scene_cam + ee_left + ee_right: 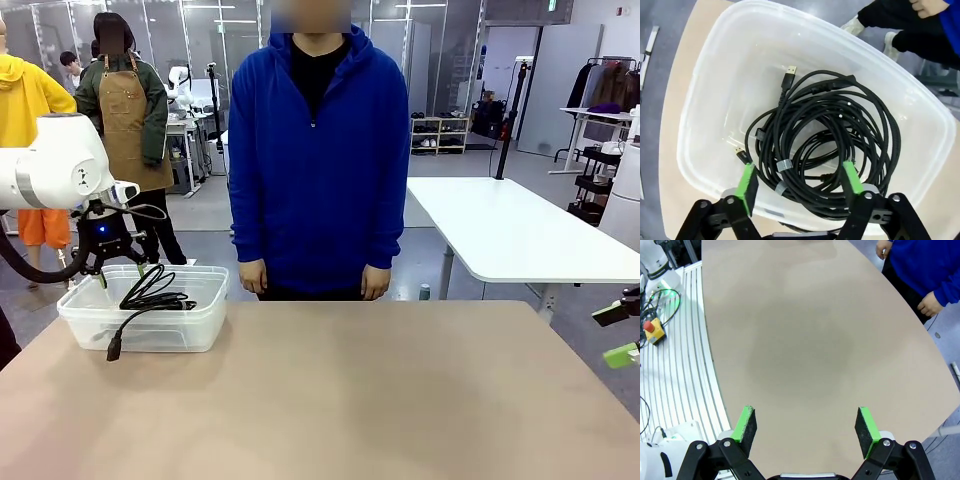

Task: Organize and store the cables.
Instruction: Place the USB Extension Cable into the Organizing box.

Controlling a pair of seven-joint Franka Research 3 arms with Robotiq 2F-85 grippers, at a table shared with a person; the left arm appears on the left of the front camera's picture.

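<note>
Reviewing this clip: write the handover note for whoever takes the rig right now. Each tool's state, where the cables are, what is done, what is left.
Left tool: open, holding nothing, poised just above the clear plastic bin at the table's left end.
Right tool: open, holding nothing, over bare tabletop at the right side.
Cables: black coils piled inside the bin; one plug end hangs over the near wall.
Person: standing at the far edge, hands down, holding nothing.
Done: the cables in view are in the bin.
Left: probably tuck in the dangling plug and pull the left arm back.
</note>
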